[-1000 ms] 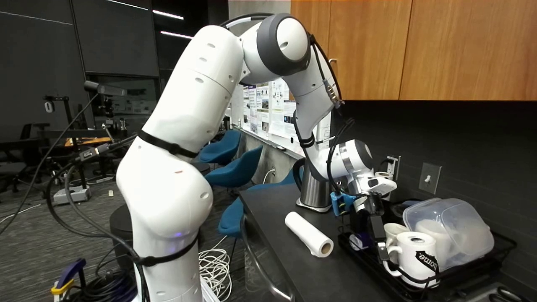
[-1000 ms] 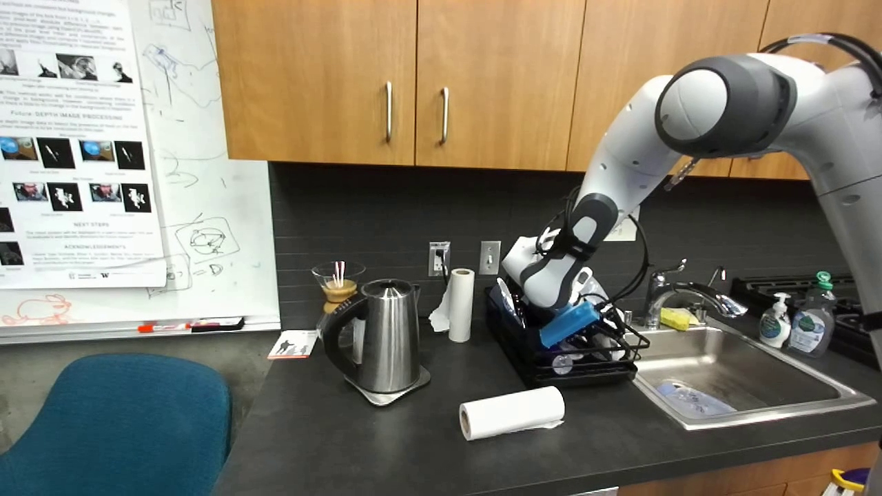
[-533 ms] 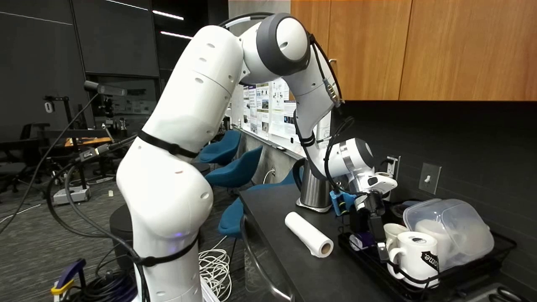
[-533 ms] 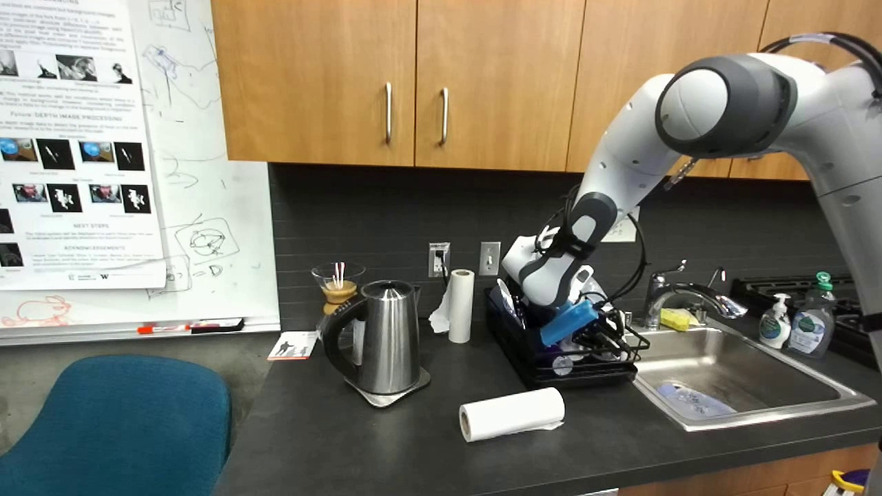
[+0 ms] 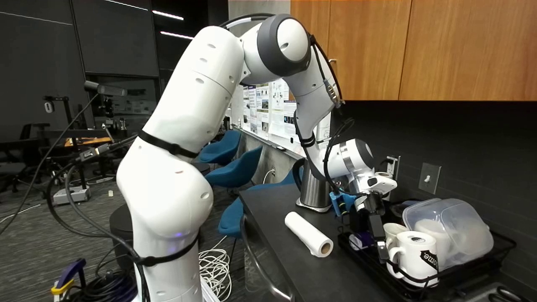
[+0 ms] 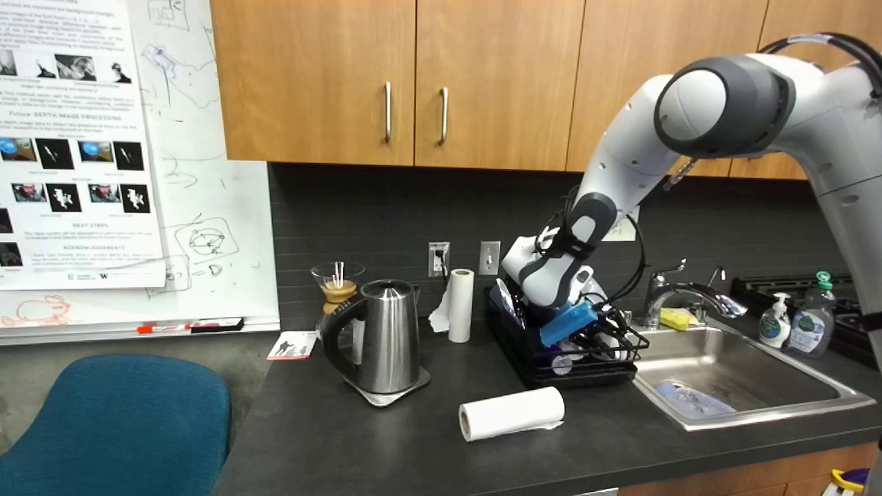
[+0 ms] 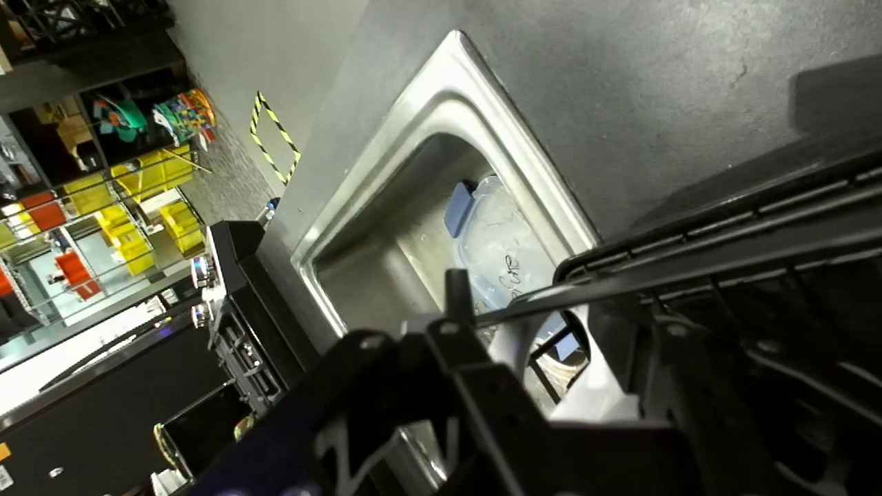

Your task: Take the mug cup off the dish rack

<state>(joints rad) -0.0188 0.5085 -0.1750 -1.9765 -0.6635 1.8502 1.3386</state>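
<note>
The mug cup [image 5: 413, 258], white with a black printed patch on its side, sits in the dish rack [image 6: 586, 376], its handle pointing left in an exterior view and its upper face a white disc with a small dark mark.

From the left in an exterior view, you have the robot arm [image 5: 168, 193], then blue chairs [image 5: 237, 171], then the steel kettle [image 5: 314, 193] on the dark counter [image 5: 277, 205], with a paper towel roll [image 5: 308, 233] lying on its side near it. Next comes your gripper [image 7: 555, 310], down at the handle side of the mug cup; there one finger [image 5: 377, 230] shows just beside the handle, and you cannot tell whether they touch. In the wrist view your fingers stand apart, a white looped handle between them; one finger is hard to make out against the black rack, and you cannot tell which cup that handle belongs to. Further right, a plain white cup [image 5: 393, 230] is partly hidden behind the mug cup, and past them a clear plastic container [image 5: 467, 235] sits tilted in the rack.

In an exterior view, the metal sink [image 6: 778, 412] lies right of the rack.
</note>
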